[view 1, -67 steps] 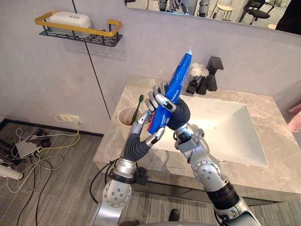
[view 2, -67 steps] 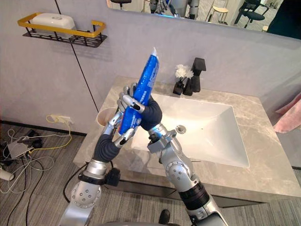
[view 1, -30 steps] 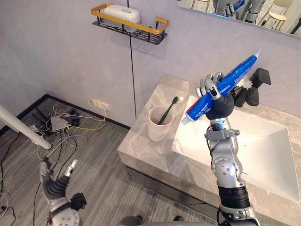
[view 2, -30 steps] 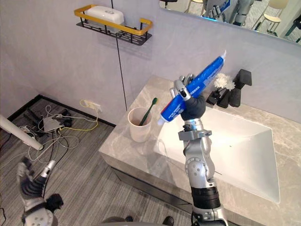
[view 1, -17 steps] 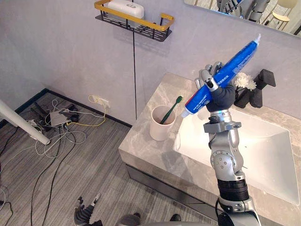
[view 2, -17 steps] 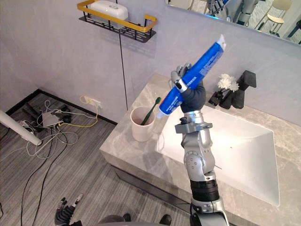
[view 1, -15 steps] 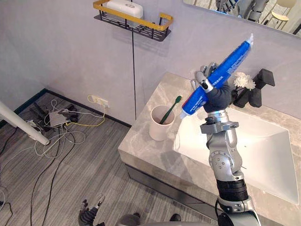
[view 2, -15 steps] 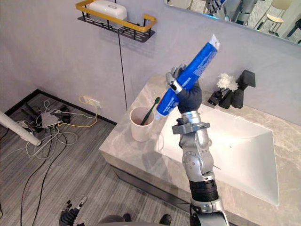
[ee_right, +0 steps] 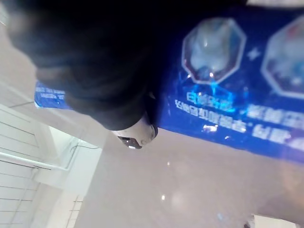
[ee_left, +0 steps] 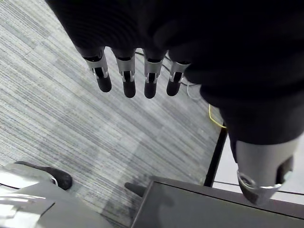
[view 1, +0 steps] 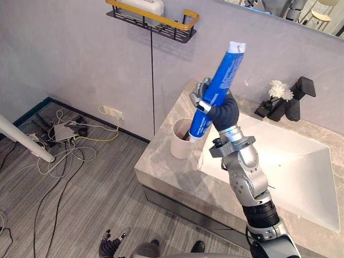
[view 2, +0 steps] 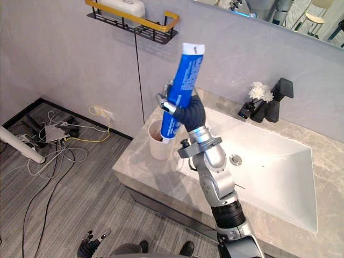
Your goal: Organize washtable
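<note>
Left eye view: R hand [view 1: 219, 110] fingers grip blue tube [view 1: 223, 75], cap-down; L hand [ee_left: 128, 76] slack.

No word or number can be read with any certainty. The blue toothpaste tube [view 1: 226, 70], gripped in the right hand [view 1: 224, 114] over the left end of the desk [view 1: 161, 161], carries white lettering along its length. From the head views this lettering is too small to make out. In the right wrist view the side of the tube shows rows of white characters beside pale hexagonal emblems and a plus sign, but the characters themselves cannot be deciphered.
</note>
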